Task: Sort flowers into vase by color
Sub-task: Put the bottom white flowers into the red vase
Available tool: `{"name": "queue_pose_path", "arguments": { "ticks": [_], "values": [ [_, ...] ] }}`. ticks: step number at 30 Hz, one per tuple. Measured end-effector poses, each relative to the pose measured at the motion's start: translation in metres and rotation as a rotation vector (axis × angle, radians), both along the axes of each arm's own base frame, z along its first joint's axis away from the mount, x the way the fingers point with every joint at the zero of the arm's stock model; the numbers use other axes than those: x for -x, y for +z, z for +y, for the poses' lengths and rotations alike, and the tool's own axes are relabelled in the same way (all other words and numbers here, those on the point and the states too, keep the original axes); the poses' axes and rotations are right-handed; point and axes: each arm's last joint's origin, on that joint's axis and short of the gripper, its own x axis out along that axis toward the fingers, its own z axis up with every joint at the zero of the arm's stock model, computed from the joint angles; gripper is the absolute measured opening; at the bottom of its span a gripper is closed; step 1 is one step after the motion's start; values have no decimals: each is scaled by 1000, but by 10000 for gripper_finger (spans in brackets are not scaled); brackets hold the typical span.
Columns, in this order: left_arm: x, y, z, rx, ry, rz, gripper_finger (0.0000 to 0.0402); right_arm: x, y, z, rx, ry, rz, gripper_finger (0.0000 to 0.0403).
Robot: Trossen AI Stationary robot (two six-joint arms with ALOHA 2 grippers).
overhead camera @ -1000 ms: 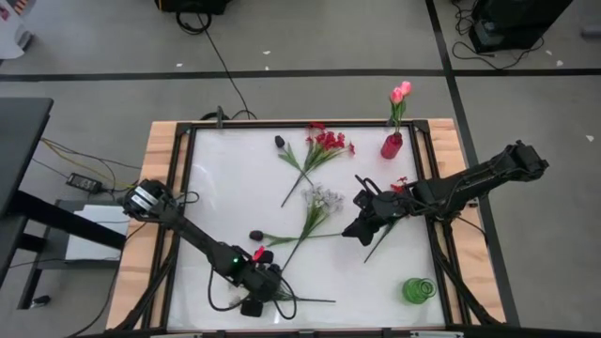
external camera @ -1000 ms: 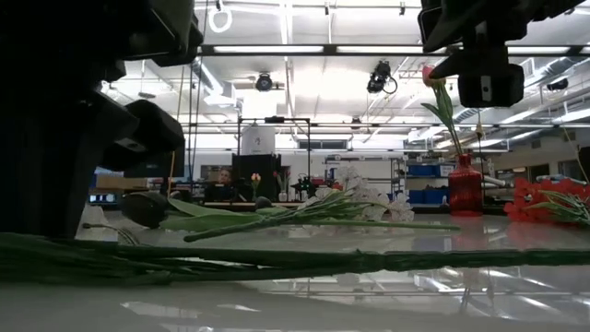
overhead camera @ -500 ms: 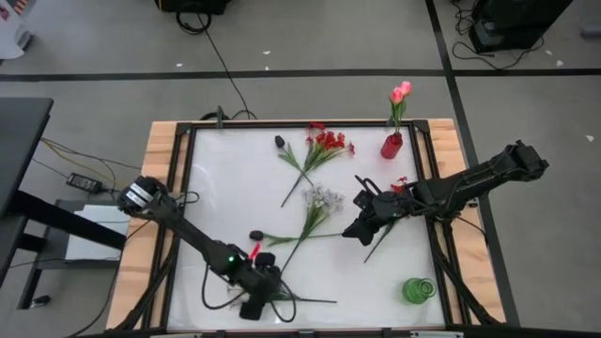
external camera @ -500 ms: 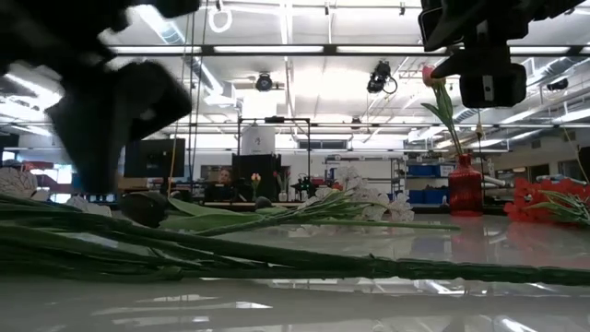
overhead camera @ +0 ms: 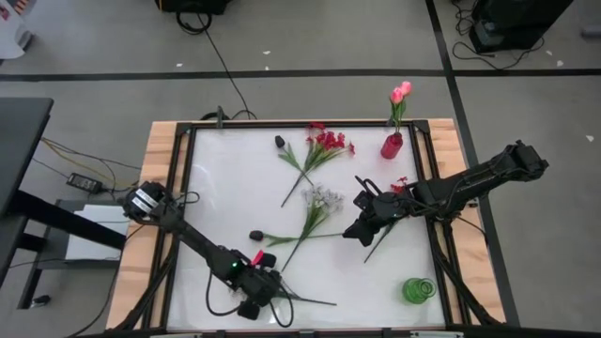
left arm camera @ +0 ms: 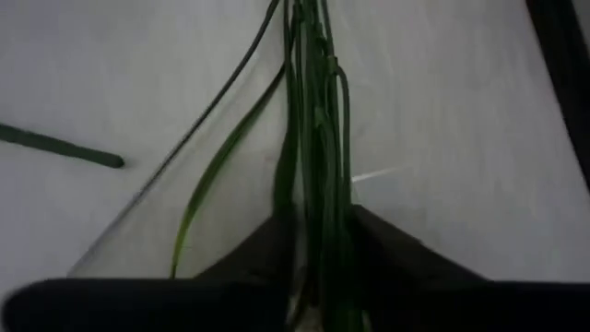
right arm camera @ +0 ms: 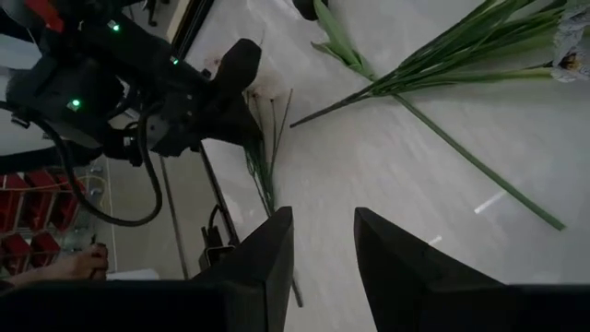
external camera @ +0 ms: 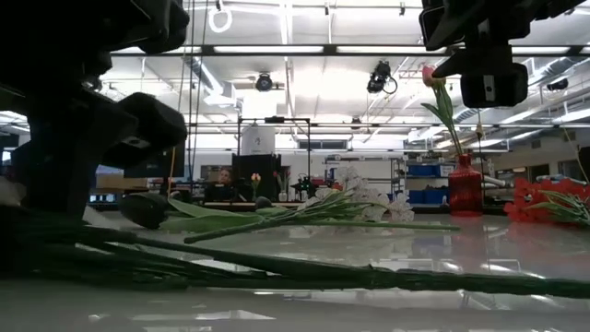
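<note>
My left gripper (overhead camera: 270, 293) is low at the table's near edge, shut on a bundle of thin green stems (overhead camera: 310, 299). Its blossom end is hidden. My right gripper (overhead camera: 349, 234) hovers open right of centre, beside the stem of a red spray (overhead camera: 399, 185). Another red spray (overhead camera: 326, 144), a white spray (overhead camera: 323, 199) and two dark buds (overhead camera: 280, 143) (overhead camera: 255, 235) lie flat on the white tabletop. Pink buds (overhead camera: 401, 92) stand in a red vase (overhead camera: 392, 145). My left gripper pinches the green stems (left arm camera: 318, 231) between its two fingers (left arm camera: 277, 254). The fingers lie along the stems, slanting in from the table's left. The held end is raised a little (external camera: 55, 235). The stems slope down to the free end, which rests on the table (overhead camera: 333, 302).
A green vase (overhead camera: 418, 290) stands at the near right corner and the red vase at the far right. A black frame (overhead camera: 188, 188) and wooden rim border the white top. The left half of the table holds the left arm, the two dark buds and some flower stems. A person sits far behind (external camera: 224, 177).
My left gripper has shifted slightly at the near edge. The held end of the green stems has come up off the table, rising and then sinking part way. The free end has stayed where it was.
</note>
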Motion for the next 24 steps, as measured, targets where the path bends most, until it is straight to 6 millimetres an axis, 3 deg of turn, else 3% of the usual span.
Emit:
{"name": "queue_pose_path", "arguments": {
  "ticks": [4, 6, 12, 18, 24],
  "values": [
    [-2, 1, 4, -17, -50, -9, 28, 0, 0, 0, 1, -1, -1, 125],
    [-2, 5, 6, -12, -55, -9, 12, 0, 0, 0, 1, -1, -1, 125],
    [-3, 22, 13, -127, -133, 36, 13, 0, 0, 0, 3, -2, -2, 125],
    [-12, 59, 19, -363, -293, 62, 13, 0, 0, -1, 21, -11, -1, 125],
    [-27, 97, 43, -636, -356, 51, 14, 0, 0, -1, 42, 2, -16, 125]
  ]
}}
